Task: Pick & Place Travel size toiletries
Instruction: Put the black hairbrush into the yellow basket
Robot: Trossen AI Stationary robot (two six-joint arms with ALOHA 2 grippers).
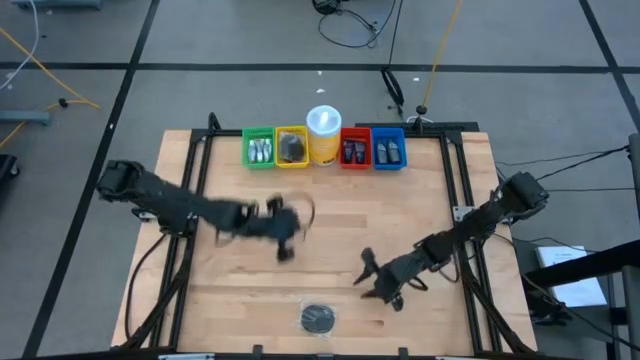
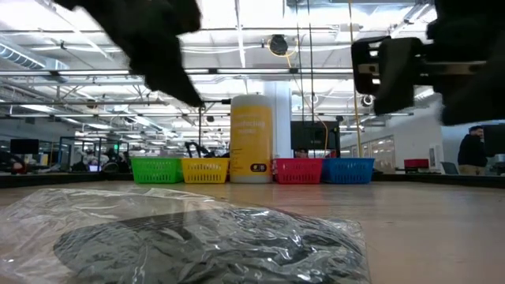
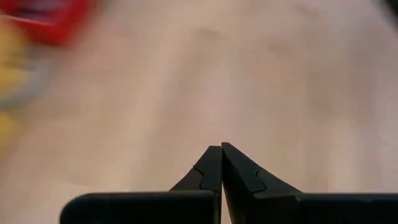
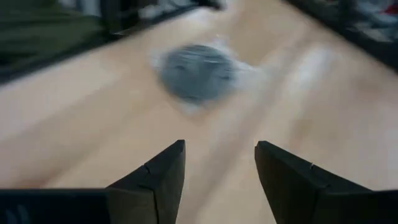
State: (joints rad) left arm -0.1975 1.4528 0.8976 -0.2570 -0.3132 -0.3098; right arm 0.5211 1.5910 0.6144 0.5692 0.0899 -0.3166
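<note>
One dark round flat disc in clear wrap (image 1: 318, 318) lies flat on the wood near the table's near edge. It fills the low view's foreground (image 2: 205, 237) and shows ahead of the fingers in the right wrist view (image 4: 198, 71). My right gripper (image 1: 366, 278) is open above the table, to the right of the disc and a little farther from the near edge, touching nothing (image 4: 221, 152). My left gripper (image 1: 284, 245) is shut and empty over the table's middle (image 3: 221, 149). More small toiletries lie in the bins at the far edge.
Along the far edge stand a green bin (image 1: 258, 148), a yellow bin (image 1: 291, 147), a yellow cylinder with a white lid (image 1: 323, 130), a red bin (image 1: 354, 150) and a blue bin (image 1: 388, 150). Bare wood lies between the bins and the two grippers.
</note>
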